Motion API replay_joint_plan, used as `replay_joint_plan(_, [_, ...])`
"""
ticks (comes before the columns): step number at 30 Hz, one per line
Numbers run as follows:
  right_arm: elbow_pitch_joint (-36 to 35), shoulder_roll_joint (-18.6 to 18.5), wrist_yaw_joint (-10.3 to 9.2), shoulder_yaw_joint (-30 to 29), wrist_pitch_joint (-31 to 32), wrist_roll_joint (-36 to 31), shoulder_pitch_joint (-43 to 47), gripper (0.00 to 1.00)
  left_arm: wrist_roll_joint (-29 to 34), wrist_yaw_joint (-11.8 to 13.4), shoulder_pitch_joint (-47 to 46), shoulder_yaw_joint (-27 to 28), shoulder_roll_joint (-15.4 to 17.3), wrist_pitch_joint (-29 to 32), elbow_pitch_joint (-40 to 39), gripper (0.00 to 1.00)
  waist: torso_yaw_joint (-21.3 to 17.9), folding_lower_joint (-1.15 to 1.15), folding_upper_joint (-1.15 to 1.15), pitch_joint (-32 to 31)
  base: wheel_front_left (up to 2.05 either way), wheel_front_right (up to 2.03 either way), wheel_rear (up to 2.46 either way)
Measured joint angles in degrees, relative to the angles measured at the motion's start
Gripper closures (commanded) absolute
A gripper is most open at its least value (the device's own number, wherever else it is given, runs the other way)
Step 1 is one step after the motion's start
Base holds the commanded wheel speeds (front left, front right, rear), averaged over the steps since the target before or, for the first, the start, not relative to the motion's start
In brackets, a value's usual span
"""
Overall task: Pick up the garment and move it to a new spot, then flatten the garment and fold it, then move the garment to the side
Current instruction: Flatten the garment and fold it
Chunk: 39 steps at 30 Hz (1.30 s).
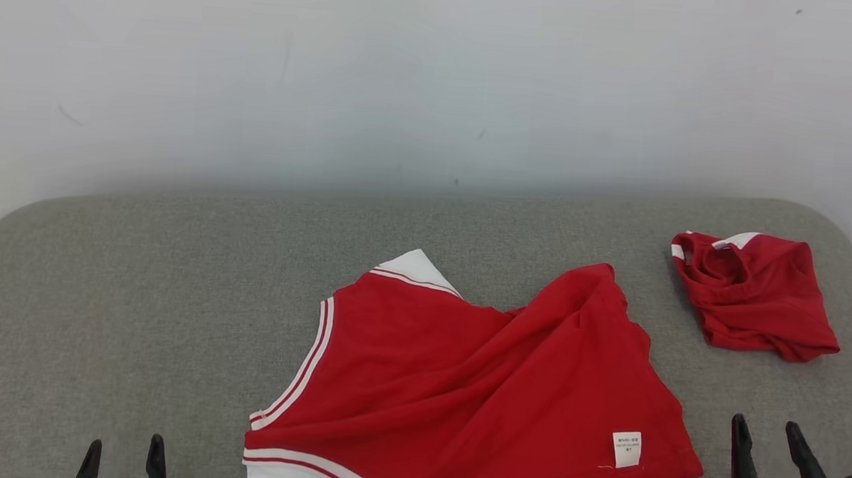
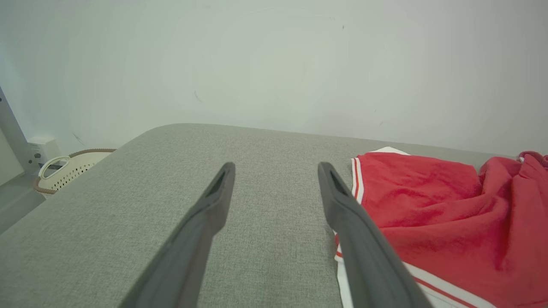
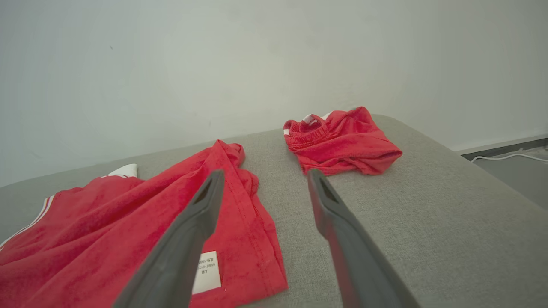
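Left of the jersey [image 1: 460, 391] the desk [image 1: 130, 286] is bare cloth, open to reach across. A bare lane runs between the jersey and the red bundle [image 1: 756, 296] at the far right corner. A free strip lies behind the jersey too. The wall [image 1: 407, 80] closes the far edge.

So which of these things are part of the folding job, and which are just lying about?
In the job: crumpled red garment with white trim; left gripper and right gripper, both open and empty.
Lying about: smaller bunched red garment, apart at the far right; cream basket; white cable on the floor.
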Motion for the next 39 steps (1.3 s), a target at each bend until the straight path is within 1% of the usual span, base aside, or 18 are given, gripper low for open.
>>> replay_joint_plan(3, [-1.2,0.79,0.0,-0.05,0.73,-0.68,0.74,0.0,0.4,0.01,0.36,0.21,0.0,0.0,0.02,0.0,-0.31,0.0,0.0,-0.13,0.0,0.0,0.0])
replay_joint_plan(12, [-3.02,1.03,0.0,0.11,2.49,-1.68,1.59,0.0,0.53,-0.02,0.37,0.81,0.01,0.0,0.01,0.0,-0.29,0.0,0.0,-0.25,0.0,0.0,0.0])
replay_joint_plan(18, [-4.01,0.18,0.0,3.53,3.12,-0.23,1.53,0.0,0.56,-0.96,0.38,0.8,0.03,0.0,0.1,0.0,-0.06,0.0,0.0,-0.32,0.0,0.0,0.0])
replay_joint_plan(39, [-3.76,-1.55,0.0,6.71,2.29,1.92,0.54,0.0,0.99,-1.12,0.36,0.43,0.03,0.0,0.19,0.0,0.25,0.0,0.0,-0.07,0.0,0.0,0.0])
